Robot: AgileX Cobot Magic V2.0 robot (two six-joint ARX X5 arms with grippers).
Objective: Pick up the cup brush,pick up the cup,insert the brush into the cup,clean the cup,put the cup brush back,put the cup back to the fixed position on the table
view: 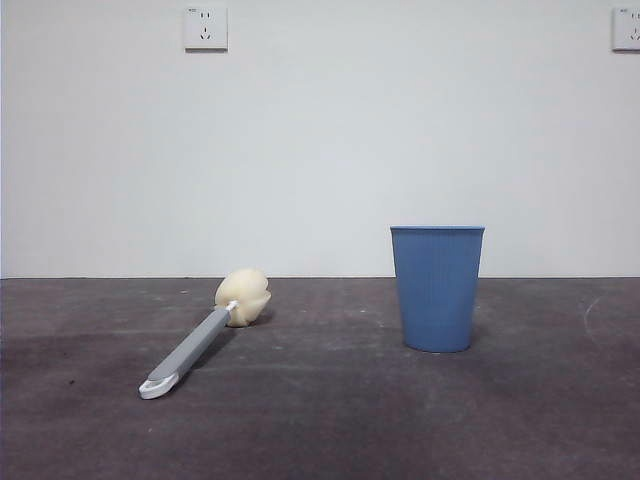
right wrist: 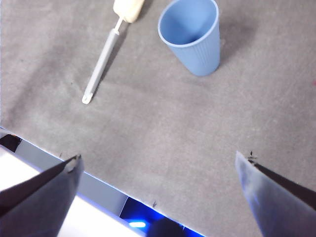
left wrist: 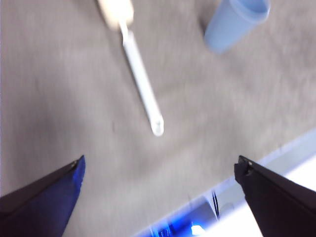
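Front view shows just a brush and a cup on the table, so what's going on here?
Nothing is being handled yet. The cup brush lies flat on the table, sponge head toward the wall, loop end nearer the camera. The cup stands upright beside it, apart from it and empty. Both arms are up and back from the things: the left end effector and the right end effector are open and hold nothing.

text: none legible | wall sockets (view: pixel 205 28): tiny marks, too small to read
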